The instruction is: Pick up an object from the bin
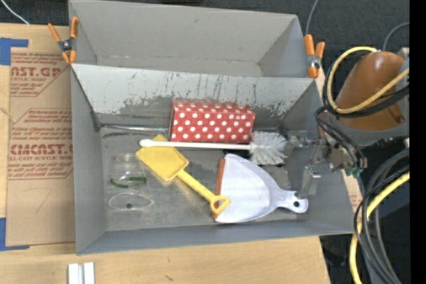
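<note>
My gripper (309,169) hangs by the bin's right wall, above the floor at the right end. Just below it lies the handle of a white dustpan (247,195), whose wide scoop spreads to the left. Directly left of the gripper are the bristles of a white brush (268,147); its thin handle runs left across the bin. A yellow toy shovel (174,169) lies diagonally in the middle, its handle end touching the dustpan.
A red box with white dots (213,123) stands against the back wall. A clear plastic item (126,173) lies at the left on the floor. The arm with its orange cover and cables is outside the right rim.
</note>
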Available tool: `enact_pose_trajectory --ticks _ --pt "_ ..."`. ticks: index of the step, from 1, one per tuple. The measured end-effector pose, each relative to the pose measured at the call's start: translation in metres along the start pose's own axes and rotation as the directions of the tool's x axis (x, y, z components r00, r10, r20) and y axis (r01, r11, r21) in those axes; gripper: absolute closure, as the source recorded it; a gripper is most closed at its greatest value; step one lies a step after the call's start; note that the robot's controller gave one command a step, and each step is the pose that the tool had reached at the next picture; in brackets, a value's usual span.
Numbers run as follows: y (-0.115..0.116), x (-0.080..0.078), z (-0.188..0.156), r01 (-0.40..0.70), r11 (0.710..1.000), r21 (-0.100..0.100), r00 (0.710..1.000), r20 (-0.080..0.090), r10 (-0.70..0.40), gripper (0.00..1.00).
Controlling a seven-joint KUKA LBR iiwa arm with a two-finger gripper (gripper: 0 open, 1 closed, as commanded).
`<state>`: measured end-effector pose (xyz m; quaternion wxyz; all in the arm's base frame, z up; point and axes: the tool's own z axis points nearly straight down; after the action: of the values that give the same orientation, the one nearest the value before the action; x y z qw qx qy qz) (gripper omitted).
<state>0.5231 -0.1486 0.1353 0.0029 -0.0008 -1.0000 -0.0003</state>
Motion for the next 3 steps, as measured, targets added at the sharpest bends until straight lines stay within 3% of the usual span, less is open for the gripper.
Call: enact_pose_trajectory --ticks 1,2,3 --pt "0.001 -0.002 -0.004 0.002 1.0 0.001 1.0 0.007 -0.002 0.0" --pt "0.003 0.037 0.064 0.098 0.995 0.003 0.995 0.012 -0.098 0.0" --pt "0.01 0.039 0.011 0.143 0.99 0.003 0.99 0.008 -0.143 0.0"
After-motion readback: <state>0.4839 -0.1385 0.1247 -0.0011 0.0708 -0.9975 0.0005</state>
